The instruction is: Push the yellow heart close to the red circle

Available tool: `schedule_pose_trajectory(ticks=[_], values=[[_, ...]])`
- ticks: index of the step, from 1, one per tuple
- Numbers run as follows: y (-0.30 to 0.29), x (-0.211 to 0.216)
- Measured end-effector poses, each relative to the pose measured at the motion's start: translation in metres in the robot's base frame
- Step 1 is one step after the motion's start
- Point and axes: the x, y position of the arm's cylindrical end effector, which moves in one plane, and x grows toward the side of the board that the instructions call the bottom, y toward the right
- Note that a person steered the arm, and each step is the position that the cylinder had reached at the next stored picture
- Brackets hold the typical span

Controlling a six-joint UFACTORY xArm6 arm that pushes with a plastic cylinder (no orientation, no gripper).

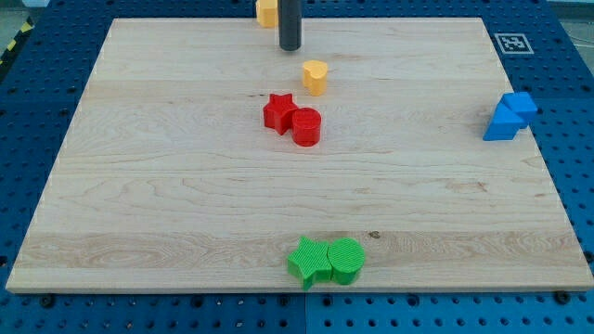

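The wooden board (167, 186) lies on a blue perforated bench (575, 139), and a black-and-white marker tag (512, 43) sits just off the board's top right corner. The dark rod comes down from the view's top near the middle of the top edge, and my tip (290, 48) rests on the board a short way in from that edge. The arm ends in this plain rod alone, so there are no jaws to report as apart, together or clamped. The yellow heart (316, 76) stands near the tip, towards the view's bottom and slightly to the right of it, with a visible gap between the two. The red circle (306, 126) lies below the heart, towards the middle of the board, near it but not touching. A red star (278, 112) sits against the circle's upper left side, in contact or nearly so. A second yellow block (266, 12) is at the top edge just left of the rod, partly cut off by the frame, shape not determinable. Two blue blocks (510, 116) sit together beside the right edge, shapes unclear. At the bottom edge, near its middle, a green star (309, 261) and a green circle (346, 260) sit side by side, touching.
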Motion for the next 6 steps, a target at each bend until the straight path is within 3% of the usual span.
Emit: schedule_pose_trajectory(ticks=[3,6], values=[[0.004,-0.002],[0.027,0.037]])
